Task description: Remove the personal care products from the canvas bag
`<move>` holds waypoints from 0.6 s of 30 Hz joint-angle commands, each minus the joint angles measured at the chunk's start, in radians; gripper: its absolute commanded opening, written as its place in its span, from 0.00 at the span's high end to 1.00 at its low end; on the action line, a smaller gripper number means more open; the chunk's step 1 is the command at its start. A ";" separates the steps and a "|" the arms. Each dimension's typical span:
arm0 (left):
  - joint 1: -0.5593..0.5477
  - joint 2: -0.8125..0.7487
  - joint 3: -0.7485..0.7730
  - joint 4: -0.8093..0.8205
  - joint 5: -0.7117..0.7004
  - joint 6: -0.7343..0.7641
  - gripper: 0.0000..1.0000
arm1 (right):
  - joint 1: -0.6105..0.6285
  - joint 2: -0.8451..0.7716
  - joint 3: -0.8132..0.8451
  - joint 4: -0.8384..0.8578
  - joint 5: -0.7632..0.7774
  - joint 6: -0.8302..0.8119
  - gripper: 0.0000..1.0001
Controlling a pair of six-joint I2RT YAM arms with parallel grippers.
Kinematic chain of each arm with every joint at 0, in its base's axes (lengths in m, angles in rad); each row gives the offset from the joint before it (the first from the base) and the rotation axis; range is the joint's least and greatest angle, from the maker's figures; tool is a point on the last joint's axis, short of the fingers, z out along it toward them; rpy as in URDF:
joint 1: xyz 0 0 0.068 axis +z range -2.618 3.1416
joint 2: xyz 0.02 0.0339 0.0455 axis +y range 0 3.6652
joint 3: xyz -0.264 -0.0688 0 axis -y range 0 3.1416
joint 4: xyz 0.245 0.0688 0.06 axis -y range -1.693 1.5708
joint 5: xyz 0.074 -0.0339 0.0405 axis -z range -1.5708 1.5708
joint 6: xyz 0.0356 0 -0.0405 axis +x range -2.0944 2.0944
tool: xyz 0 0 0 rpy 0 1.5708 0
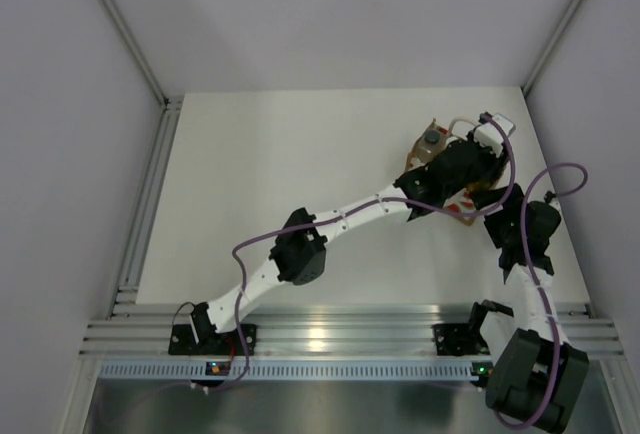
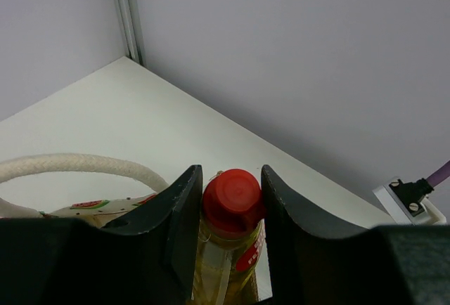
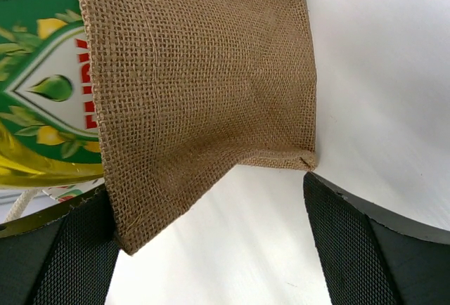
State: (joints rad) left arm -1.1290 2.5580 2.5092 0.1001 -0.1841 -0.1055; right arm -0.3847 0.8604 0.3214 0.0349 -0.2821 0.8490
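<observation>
At the desk's (image 1: pixel 280 174) far right sits the canvas bag (image 3: pixel 204 73), soft and likely to drag along. The left fingers (image 2: pixel 176 221) pinch the yellow bottle (image 2: pixel 228 256) at its red cap (image 2: pixel 233 194), body partly inside the bag. Smooth, liquid-filled plastic may slip, so the neck under the cap looks the safest hold. The right fingers (image 3: pixel 351 249) stand spread beside the burlap.

White arm links (image 1: pixel 350 216), black joint housings (image 1: pixel 300 256) — purple cables (image 1: pixel 568 165); black left gripper (image 2: pixel 230 173)
</observation>
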 commanded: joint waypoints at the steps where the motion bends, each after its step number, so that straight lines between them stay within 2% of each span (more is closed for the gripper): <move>1: -0.032 -0.209 0.068 0.306 0.029 -0.019 1.00 | -0.025 0.012 0.007 -0.044 0.043 -0.022 0.00; 18: -0.008 -0.289 0.082 0.274 0.034 -0.011 1.00 | -0.029 0.045 0.007 -0.046 0.063 -0.039 0.01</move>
State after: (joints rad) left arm -1.1309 2.4485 2.5095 0.1246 -0.1780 -0.1051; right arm -0.3874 0.8757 0.3214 0.0360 -0.2821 0.8455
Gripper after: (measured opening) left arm 0.415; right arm 0.994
